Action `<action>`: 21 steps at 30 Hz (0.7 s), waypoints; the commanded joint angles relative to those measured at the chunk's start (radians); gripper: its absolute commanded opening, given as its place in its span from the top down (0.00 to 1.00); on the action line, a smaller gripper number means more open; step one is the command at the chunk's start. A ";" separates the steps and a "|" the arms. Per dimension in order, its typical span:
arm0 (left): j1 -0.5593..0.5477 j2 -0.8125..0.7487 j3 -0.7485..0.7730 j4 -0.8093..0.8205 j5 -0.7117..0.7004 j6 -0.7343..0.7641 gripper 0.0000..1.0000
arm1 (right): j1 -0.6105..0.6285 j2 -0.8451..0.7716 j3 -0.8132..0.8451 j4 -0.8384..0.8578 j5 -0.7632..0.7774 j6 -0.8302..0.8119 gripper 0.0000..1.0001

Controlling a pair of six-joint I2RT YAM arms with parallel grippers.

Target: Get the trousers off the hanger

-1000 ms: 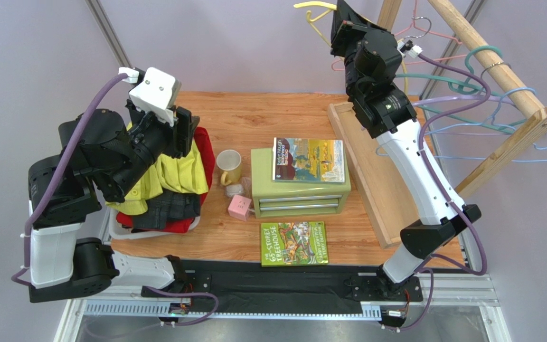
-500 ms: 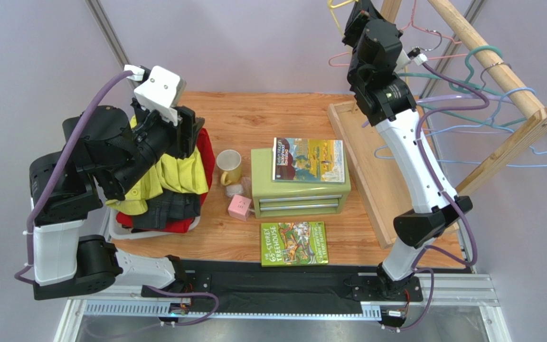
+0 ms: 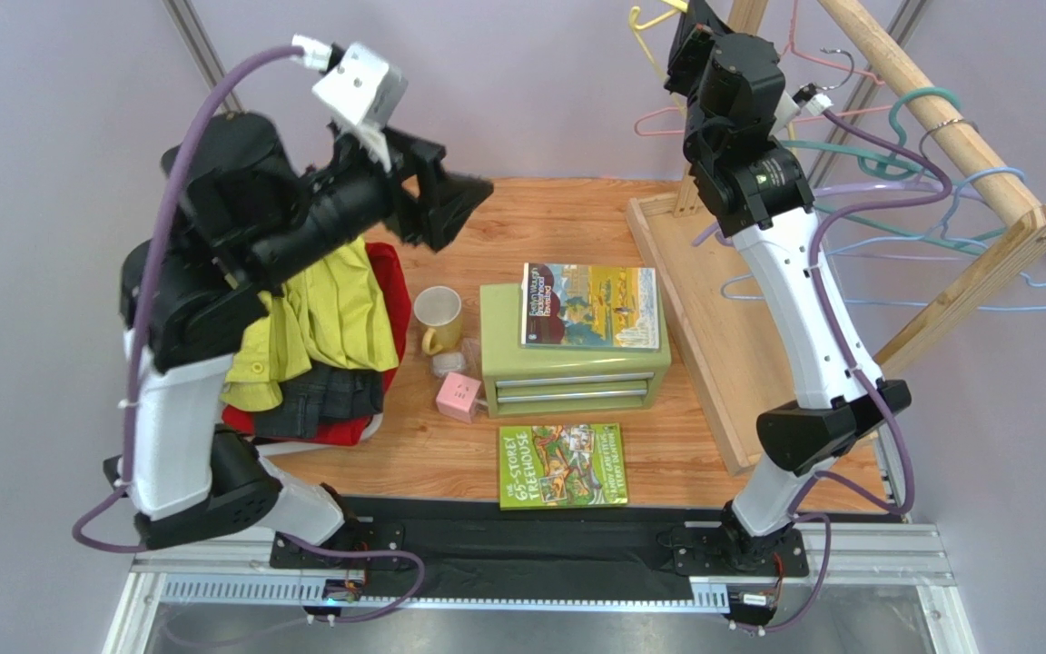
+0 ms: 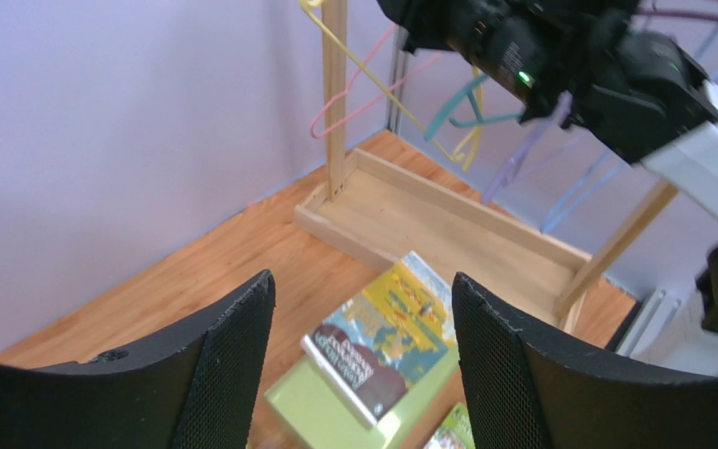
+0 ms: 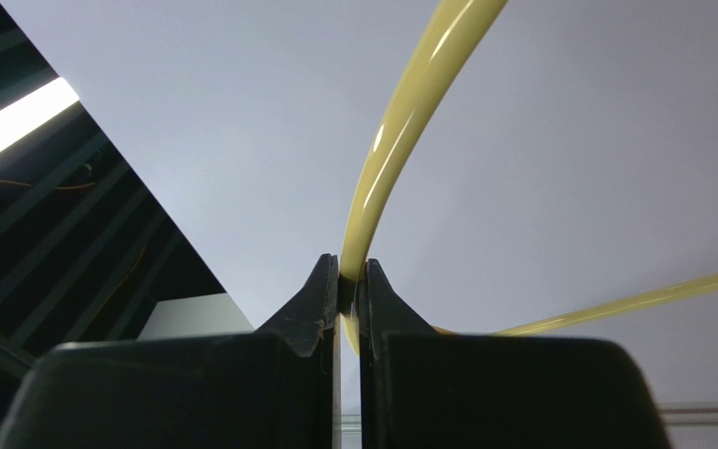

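The trousers lie in a heap at the table's left: a yellow-green pair [image 3: 324, 320] on top, a red pair [image 3: 385, 279] and a dark pair [image 3: 331, 398] under it. My left gripper [image 3: 460, 205] hangs in the air to the right of the heap, away from the cloth. Its jaws [image 4: 363, 309] stand open and empty, facing the books. High at the back, my right gripper [image 3: 686, 21] is shut on the thin yellow hanger [image 5: 400, 122], pinching its wire at the fingertips [image 5: 349, 276]. The yellow hanger's hook [image 3: 651, 21] carries no cloth.
A green drawer box [image 3: 576, 368] holds a book [image 3: 590, 304]; another book [image 3: 563, 466] lies in front. A yellow mug [image 3: 439, 318] and pink cube [image 3: 459, 395] stand beside the box. The wooden rack [image 3: 952, 109] with several hangers rises from its tray base [image 3: 706, 314] at right.
My left arm has risen off the trousers heap and swung right, jaws opening wider. My right arm has moved the yellow hanger a little to the right.
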 commanded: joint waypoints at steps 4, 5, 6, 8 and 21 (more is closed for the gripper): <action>0.298 0.119 -0.089 0.533 0.674 -0.295 0.23 | -0.052 -0.157 -0.109 -0.017 -0.171 -0.121 1.00; 0.315 0.203 -0.002 0.567 0.709 -0.313 0.23 | -0.052 -0.181 -0.114 -0.026 -0.191 -0.150 1.00; 0.344 0.250 0.058 0.576 0.743 -0.353 0.24 | -0.052 -0.189 -0.120 -0.050 -0.226 -0.160 1.00; 0.358 0.364 0.194 0.610 0.817 -0.372 0.23 | -0.052 -0.212 -0.151 -0.053 -0.294 -0.179 1.00; 0.331 0.427 0.115 0.828 0.820 -0.329 0.14 | -0.124 -0.309 -0.257 -0.096 -0.582 -0.287 1.00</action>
